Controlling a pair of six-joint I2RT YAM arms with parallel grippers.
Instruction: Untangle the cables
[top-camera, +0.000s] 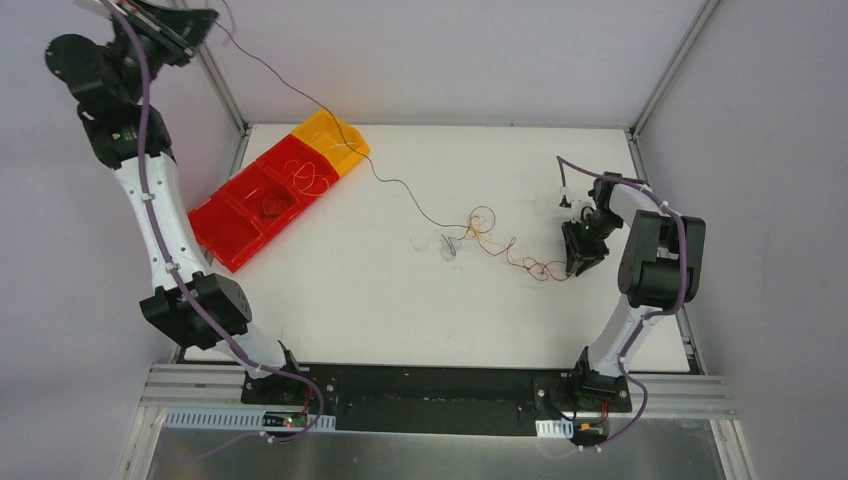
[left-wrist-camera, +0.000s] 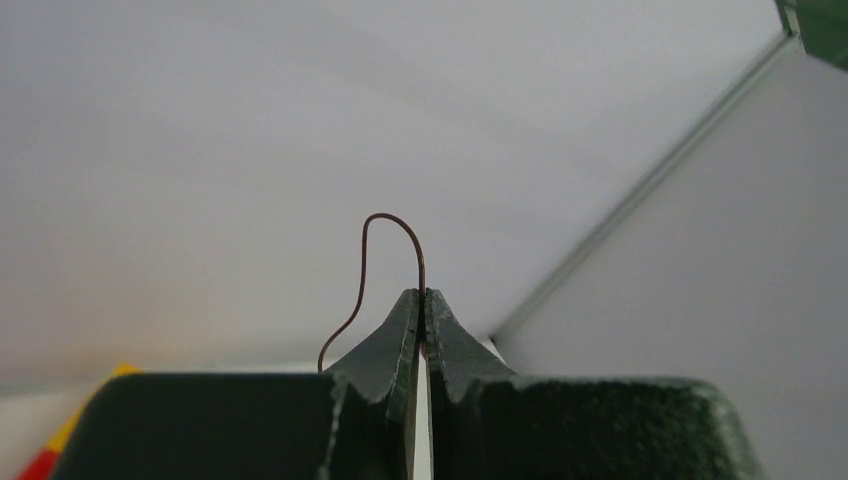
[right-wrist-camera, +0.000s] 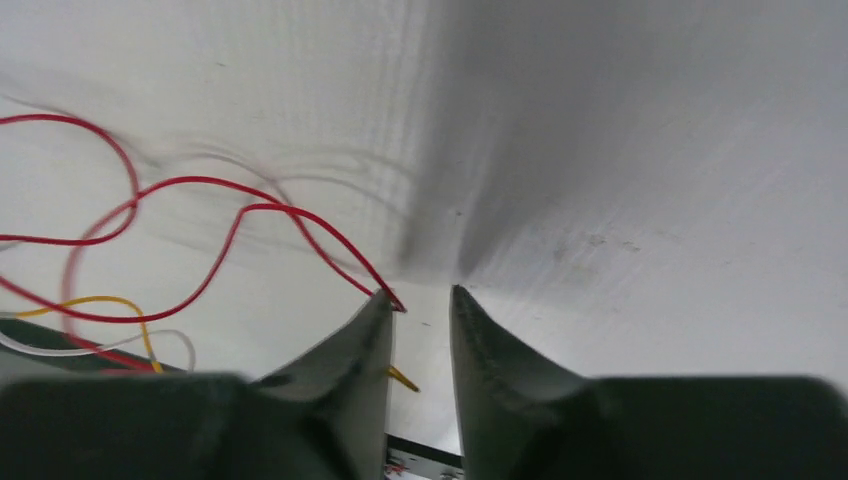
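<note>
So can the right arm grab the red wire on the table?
Probably yes. The right gripper sits at the end of the red wire with its jaws slightly apart, and the wire's end lies between them.

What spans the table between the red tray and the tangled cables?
One thin dark wire, running from the left tool to the cables; top view.
</note>
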